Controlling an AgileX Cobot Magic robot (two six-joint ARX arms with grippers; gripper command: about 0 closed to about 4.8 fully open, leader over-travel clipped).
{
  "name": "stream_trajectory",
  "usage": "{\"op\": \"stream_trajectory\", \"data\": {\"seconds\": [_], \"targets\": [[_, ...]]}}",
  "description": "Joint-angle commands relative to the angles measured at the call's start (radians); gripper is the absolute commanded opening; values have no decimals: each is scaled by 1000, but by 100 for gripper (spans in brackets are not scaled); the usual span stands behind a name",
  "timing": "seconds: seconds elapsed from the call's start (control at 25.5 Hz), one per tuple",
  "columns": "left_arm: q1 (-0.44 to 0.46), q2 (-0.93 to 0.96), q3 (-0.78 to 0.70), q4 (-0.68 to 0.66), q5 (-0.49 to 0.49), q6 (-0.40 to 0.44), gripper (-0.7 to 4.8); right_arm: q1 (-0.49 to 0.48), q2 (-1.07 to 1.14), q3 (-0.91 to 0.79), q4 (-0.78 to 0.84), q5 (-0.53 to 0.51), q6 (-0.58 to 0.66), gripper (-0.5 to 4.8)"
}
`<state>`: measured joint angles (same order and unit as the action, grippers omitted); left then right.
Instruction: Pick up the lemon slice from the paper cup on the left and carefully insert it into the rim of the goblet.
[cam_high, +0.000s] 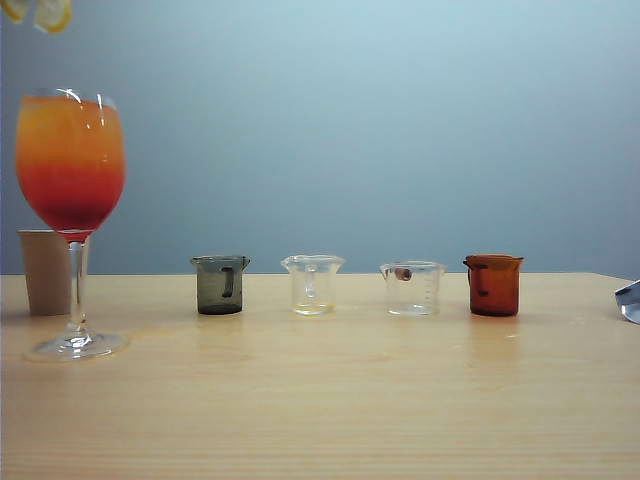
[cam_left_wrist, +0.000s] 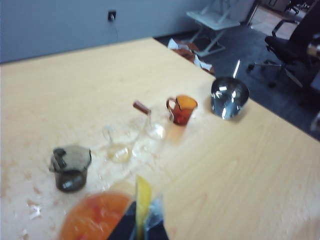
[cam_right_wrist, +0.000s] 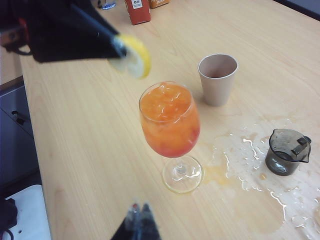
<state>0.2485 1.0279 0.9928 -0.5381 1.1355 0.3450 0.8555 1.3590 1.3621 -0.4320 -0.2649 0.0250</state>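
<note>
The left end effector (cam_right_wrist: 120, 50) is closed on the lemon slice (cam_right_wrist: 134, 57), above the goblet (cam_right_wrist: 170, 122) near the bench's (cam_high: 400, 400) left edge. The right end effector (cam_right_wrist: 139, 210), closed and empty, is high above the bench.

My pale wood counter (cam_high: 400, 400), goblet (cam_high: 70, 190) and paper cup (cam_high: 45, 270) on it, grey beaker (cam_high: 220, 285), two clear beakers (cam_high: 313, 285), amber beaker (cam_high: 493, 285), steel bowl (cam_left_wrist: 229, 97), spilled liquid (cam_right_wrist: 250, 165) pooled nearby.
</note>
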Motion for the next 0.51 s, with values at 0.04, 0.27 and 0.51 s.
{"op": "stream_trajectory", "data": {"seconds": [0.04,0.27,0.51], "targets": [[41,-3,2,-54,-11,90,-6,-3,-5,3,36,-4,-7,-5],[48,52,2,5,22,89,-6,-3,7,3,65,-4,-6,-5],[46,109,2,21,28,92,-6,-3,20,3,82,-29,-7,-5]]}}
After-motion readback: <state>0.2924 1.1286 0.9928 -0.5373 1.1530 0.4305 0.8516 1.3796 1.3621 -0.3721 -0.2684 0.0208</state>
